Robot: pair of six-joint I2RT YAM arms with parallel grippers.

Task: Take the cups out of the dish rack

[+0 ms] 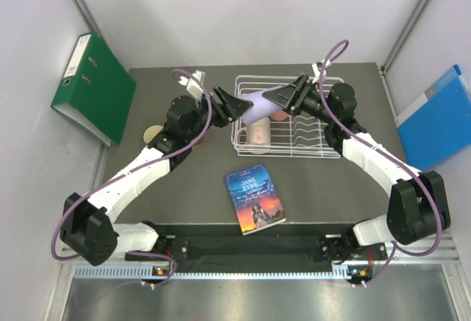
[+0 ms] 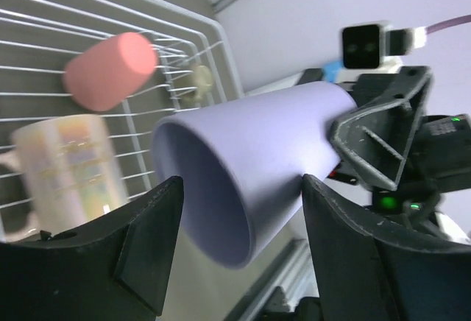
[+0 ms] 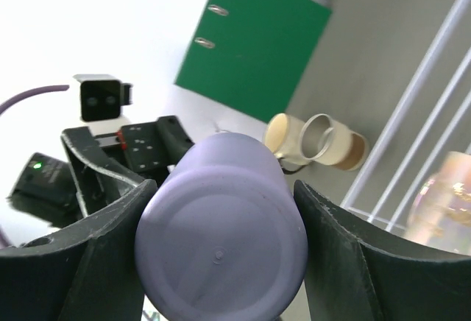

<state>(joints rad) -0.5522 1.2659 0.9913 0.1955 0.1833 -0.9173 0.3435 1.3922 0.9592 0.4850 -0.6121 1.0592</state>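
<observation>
The lilac tumbler (image 1: 259, 102) hangs sideways in the air over the left part of the white wire dish rack (image 1: 335, 85). My right gripper (image 1: 288, 96) is shut on its base end (image 3: 221, 247). My left gripper (image 1: 234, 105) is open, its jaws on either side of the tumbler's mouth end (image 2: 250, 166). The salmon-pink cup (image 2: 110, 71) and the pale peach mug (image 2: 66, 163) lie in the rack (image 2: 191, 34). A beige-olive mug (image 3: 287, 135) stands on the table left of the rack, beside another small cup (image 3: 335, 143).
A green binder (image 1: 92, 85) leans at the left wall and a blue folder (image 1: 438, 118) at the right wall. A paperback book (image 1: 254, 199) lies on the table in front of the rack.
</observation>
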